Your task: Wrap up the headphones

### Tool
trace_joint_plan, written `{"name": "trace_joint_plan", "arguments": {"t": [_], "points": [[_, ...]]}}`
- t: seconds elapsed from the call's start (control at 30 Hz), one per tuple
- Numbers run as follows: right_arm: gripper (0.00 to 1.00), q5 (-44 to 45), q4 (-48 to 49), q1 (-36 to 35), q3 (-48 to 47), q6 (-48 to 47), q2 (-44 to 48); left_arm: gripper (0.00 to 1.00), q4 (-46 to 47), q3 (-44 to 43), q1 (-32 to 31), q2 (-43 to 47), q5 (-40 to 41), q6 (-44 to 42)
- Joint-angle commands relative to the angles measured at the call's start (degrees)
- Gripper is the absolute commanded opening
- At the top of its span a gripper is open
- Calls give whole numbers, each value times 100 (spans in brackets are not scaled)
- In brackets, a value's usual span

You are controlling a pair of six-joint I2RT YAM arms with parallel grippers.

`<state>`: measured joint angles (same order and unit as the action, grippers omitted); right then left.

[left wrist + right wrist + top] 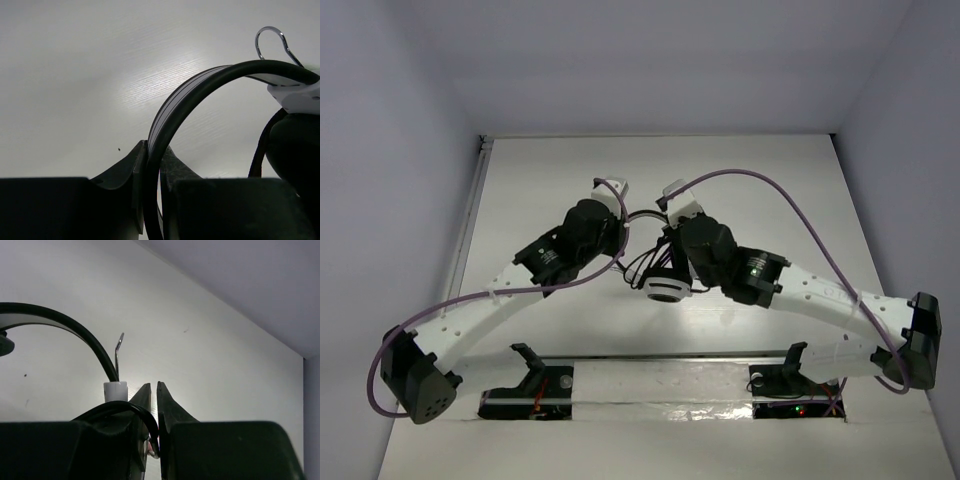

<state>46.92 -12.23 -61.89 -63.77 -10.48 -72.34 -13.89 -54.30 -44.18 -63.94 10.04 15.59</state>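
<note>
Two arm bases sit at the near edge of the table [520,200], with two small black stands just beyond them along a reflective strip [660,385]. From the near corners both arms reach inward and meet over the middle of the table, purple cables [800,205] looping along them.

The headphones [664,287] lie at the middle of the table between the two grippers. One round earcup, white with a dark ring, shows just nearer than the right gripper, and thin black cable [638,266] loops beside it towards the left arm. The headband arcs away behind, mostly hidden by the wrists in the top view.

The left gripper [154,167] is closed tight on the headband [200,87]: in the left wrist view the dark band runs down between the two fingers, which press it from both sides, then curves up and to the right to a white fitting and a bare wire loop.

The right gripper [154,412] has its fingers narrow, only a thin slit between the tips. The cable curves down into that slit low between the fingers; whether it is pinched cannot be told. Left of the fingers a white collar and the dark band stand just beside them.

Beyond lies bare table up to the far wall.
</note>
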Motion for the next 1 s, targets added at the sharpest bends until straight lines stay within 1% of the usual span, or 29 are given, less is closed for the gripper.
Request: {"name": "trace_joint_plan", "arguments": {"t": [0.0, 0.07, 0.1, 0.13, 0.17, 0.2, 0.23, 0.3, 0.37, 0.4, 0.43, 0.47, 0.53, 0.63, 0.77, 0.97], "points": [[15, 232, 672, 309, -188, -25, 352, 0, -447, -423, -73, 303, -855, -671], [15, 152, 503, 370, -267, 37, 361, 0, -527, -476, -73, 303, -846, -750], [15, 29, 232, 431, -355, 72, 361, 0, -527, -476, -73, 321, -933, -794], [15, -294, 56, 432, -417, 220, 352, 0, -527, -493, -73, 338, -978, -821], [16, -393, -68, 432, -452, 309, 343, 0, -449, -493, -73, 365, -1178, -813], [19, -646, -287, 432, -461, 492, 360, 0, -404, -537, -21, 435, -1354, -778], [21, -797, -367, 432, -444, 564, 378, 0, -404, -537, -20, 470, -1365, -777], [22, -1008, -464, 432, -347, 739, 404, 0, -413, -686, 32, 540, -1522, -760], [30, -1166, -386, 493, -67, 960, 501, 0, -500, -905, 85, 558, -1497, -742], [30, -1298, -298, 493, 30, 1030, 536, 0, -562, -1002, 155, 524, -1488, -742], [33, -1308, -245, 493, 101, 1239, 588, 0, -606, -1073, 217, 523, -1444, -725], [40, -1308, -210, 546, 214, 1337, 589, 0, -650, -1195, 217, 514, -1400, -725], [42, -1413, -70, 546, 312, 1530, 598, 0, -711, -1319, 444, 444, -1347, -707], [46, -1544, 98, 660, 514, 1768, 563, 0, -773, -1530, 585, 339, -1295, -698], [47, -1826, 379, 713, 795, 2031, 449, 0, -720, -1758, 805, 198, -1531, -707], [61, -2248, 1029, 713, 1419, 2558, 510, 0, -642, -1882, 1254, -145, -1944, -672]]}}
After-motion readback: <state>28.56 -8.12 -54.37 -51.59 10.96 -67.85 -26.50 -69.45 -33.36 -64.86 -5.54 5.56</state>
